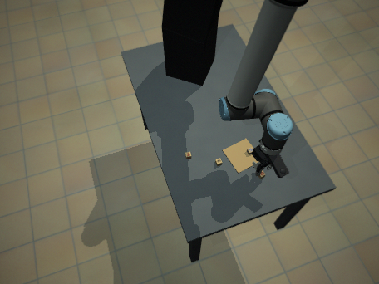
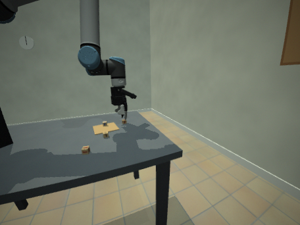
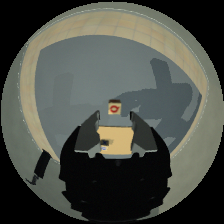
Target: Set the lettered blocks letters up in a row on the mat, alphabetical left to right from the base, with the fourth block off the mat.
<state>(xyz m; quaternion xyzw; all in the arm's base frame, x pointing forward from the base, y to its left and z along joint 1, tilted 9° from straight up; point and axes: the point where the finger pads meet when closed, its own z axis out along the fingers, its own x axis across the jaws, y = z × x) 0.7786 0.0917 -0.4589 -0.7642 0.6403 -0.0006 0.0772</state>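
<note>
A block (image 1: pixel 262 174) (image 2: pixel 124 121) (image 3: pixel 114 107) with a red, ring-like mark on top lies off the mat. My gripper (image 1: pixel 263 168) (image 2: pixel 124 117) (image 3: pixel 114 111) is open and empty, low and close to that block; in the wrist view the block shows just beyond the gap between the fingertips. A second block (image 1: pixel 249 151) (image 2: pixel 104 123) (image 3: pixel 104 146) sits on the tan mat (image 1: pixel 236 156) (image 2: pixel 112 127) (image 3: pixel 122 137). A third block (image 1: pixel 219 161) (image 2: pixel 105 135) with a dark mark stands off the mat. A fourth block (image 1: pixel 188 154) (image 2: pixel 85 150) with reddish marks lies farther away. Their letters are too small to read.
The grey table (image 1: pixel 216 133) (image 2: pixel 66 164) carries everything. A tall black column (image 1: pixel 189 46) stands at its far part in the top view. The arm's shadow falls across the table beside the mat. The table's corner edge lies beyond the red-marked block.
</note>
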